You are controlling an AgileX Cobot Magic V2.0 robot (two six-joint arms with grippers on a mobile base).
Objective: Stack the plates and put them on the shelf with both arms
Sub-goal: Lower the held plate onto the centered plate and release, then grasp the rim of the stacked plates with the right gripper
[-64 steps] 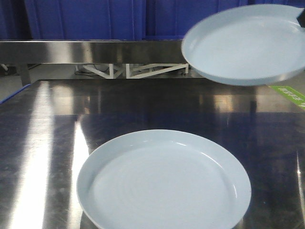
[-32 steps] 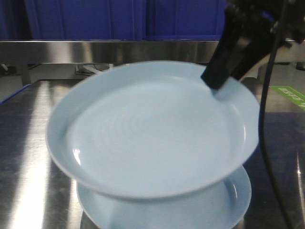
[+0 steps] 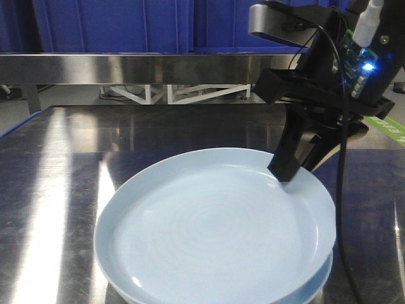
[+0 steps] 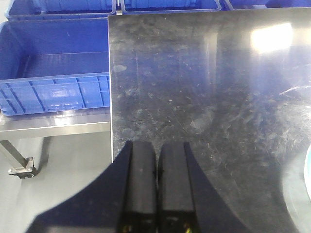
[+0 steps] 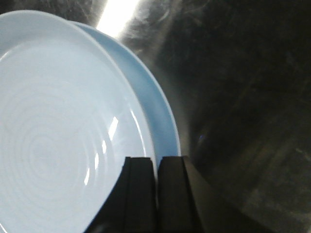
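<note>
One plate lies at the lower centre of the front view, on the steel worktop (image 3: 57,190), and another is held just above it. The top plate (image 3: 215,215) is held a little to the left above the lower plate (image 5: 158,116), whose edge shows at the lower right. The right fingers (image 3: 294,155) are closed on the top plate's rim at its upper right side. In the left wrist view, the left fingers (image 4: 143,184) are pressed together with nothing between them, at the bottom of the frame near the worktop's left edge. Farther back, the shelf (image 3: 126,66) crosses the upper part of the front view with its steel rail, and blue crates (image 3: 114,25) are behind it.
</note>
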